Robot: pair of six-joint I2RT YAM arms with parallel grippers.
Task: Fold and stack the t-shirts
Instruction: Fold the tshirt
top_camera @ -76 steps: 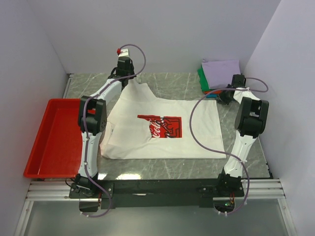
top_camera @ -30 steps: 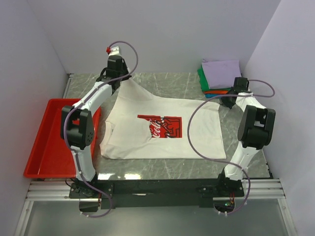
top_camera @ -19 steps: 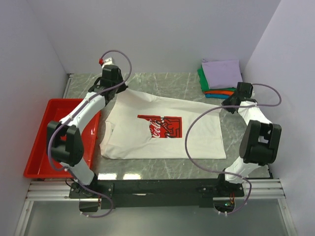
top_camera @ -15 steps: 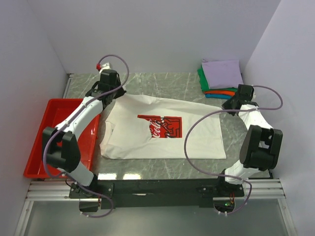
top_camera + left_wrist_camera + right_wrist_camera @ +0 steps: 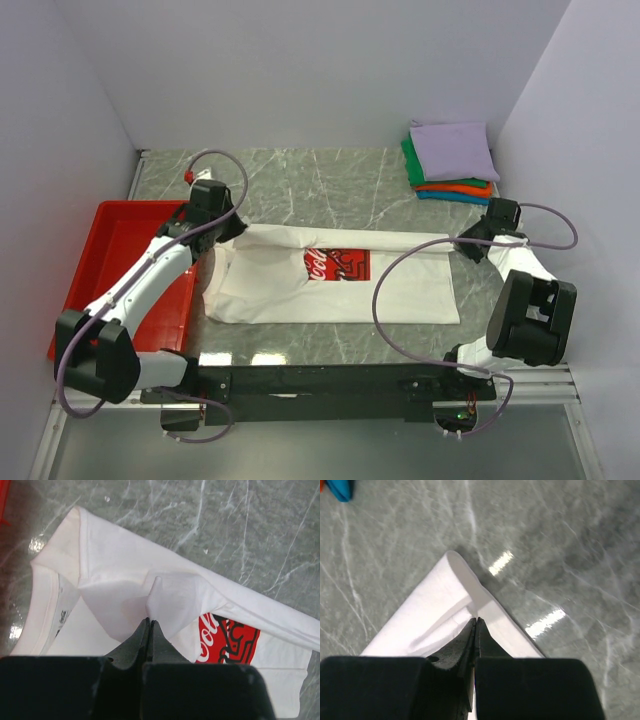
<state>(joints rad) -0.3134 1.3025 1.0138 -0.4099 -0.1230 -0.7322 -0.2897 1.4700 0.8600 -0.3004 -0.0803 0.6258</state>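
Note:
The white Coca-Cola t-shirt lies mid-table, its far edge folded toward me over the red print. My left gripper is shut on the shirt's far left edge; the left wrist view shows a pinched peak of white cloth at the shut tips. My right gripper is shut on the far right edge; the right wrist view shows the folded white corner at its tips. Lavender, green, orange and teal tees sit folded in a stack at the back right.
A red plastic tray sits at the left edge, partly under my left arm. Grey marble table shows beyond the shirt. White walls close in at the back and both sides.
Both grippers have pulled the shirt's far edge toward me, from the back of the table to over the print. The shirt is now folded lengthwise.

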